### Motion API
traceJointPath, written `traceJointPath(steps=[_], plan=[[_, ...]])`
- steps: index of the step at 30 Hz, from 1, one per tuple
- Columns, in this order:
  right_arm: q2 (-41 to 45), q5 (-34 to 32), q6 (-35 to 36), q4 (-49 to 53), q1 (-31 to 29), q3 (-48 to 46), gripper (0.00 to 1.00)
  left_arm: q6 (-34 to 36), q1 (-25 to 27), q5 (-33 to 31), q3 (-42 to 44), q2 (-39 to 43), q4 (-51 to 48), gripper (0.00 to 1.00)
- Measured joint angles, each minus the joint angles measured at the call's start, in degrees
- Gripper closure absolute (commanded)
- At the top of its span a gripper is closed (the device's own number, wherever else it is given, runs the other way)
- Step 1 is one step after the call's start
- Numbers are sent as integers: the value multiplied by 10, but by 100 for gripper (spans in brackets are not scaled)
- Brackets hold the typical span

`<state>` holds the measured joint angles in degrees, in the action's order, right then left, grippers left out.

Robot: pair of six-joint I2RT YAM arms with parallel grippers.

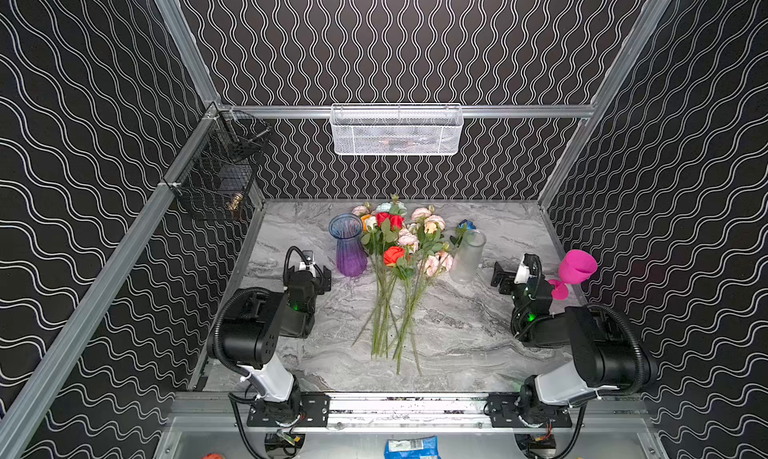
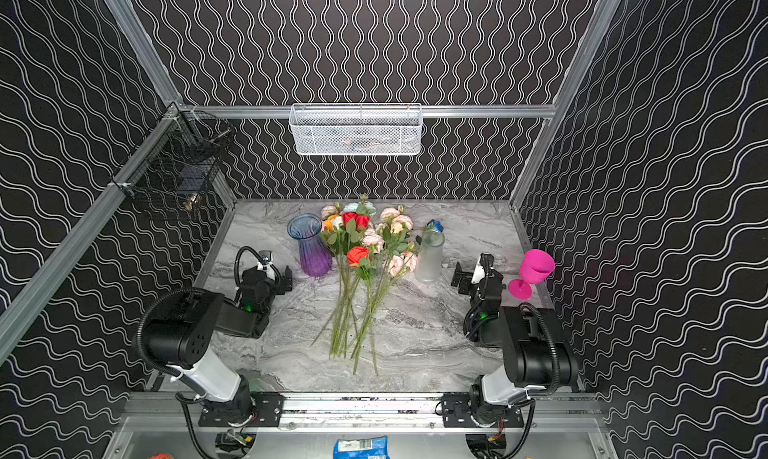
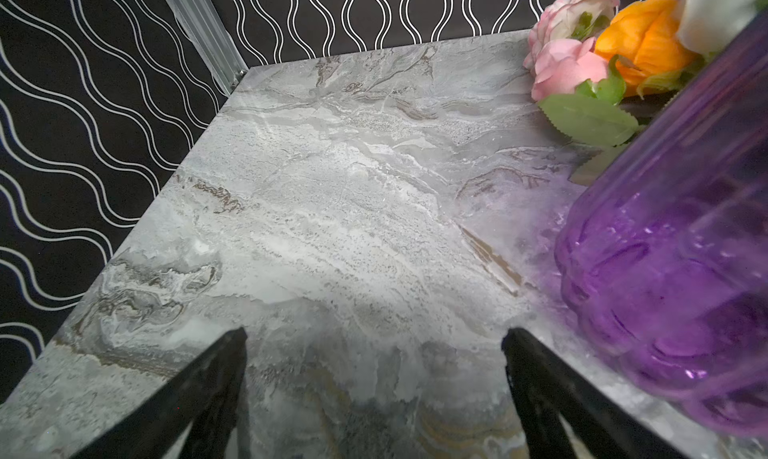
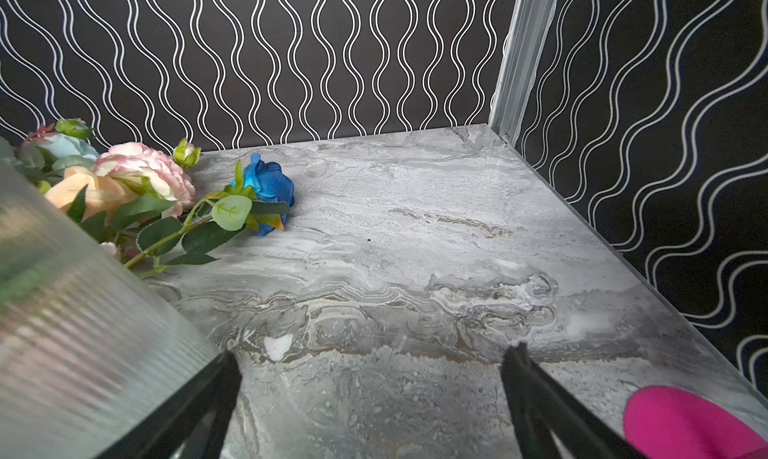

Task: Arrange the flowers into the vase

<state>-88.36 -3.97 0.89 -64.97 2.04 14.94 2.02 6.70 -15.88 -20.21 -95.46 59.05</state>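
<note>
– Left hand (image 3: 374, 340): how does it stand?
– Jaws spread wide with nothing between them, close over the bare marbled worktop (image 1: 457, 344). The purple vase (image 1: 349, 245) stands upright just beside it, toward the middle.
– And the right hand (image 4: 374, 353)?
– Just as wide apart, and empty too. It sits between the frosted vase (image 1: 469, 257) and a pink goblet (image 1: 575, 270) near the worktop's right edge.
– Where are the flowers (image 1: 395, 265)?
– They lie flat on the worktop in a loose bunch between the two vases. The blooms point toward the back wall and the green stems (image 1: 386, 324) fan toward the front. Pink, red, orange, white and pale-blue heads crowd together, and a blue rose (image 4: 268, 186) lies just behind the frosted vase.
– Is any flower in a vase?
– Not yet. In both top views every stem rests on the worktop.
– Anything else around?
– A white mesh basket (image 1: 397, 130) hangs on the back rail and a black wire basket (image 1: 220, 174) hangs on the left rail. What they hold is too blurred to tell.
</note>
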Motion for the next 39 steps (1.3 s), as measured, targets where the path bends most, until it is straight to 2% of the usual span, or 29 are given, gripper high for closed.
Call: traceJointPath(steps=[36,39], plan=[[0,0,-3,1,4,4,1,0,0,0,3,0,4,1],[1,0,-11,7,8,6,1,0,4,-16,16,13,9,1]])
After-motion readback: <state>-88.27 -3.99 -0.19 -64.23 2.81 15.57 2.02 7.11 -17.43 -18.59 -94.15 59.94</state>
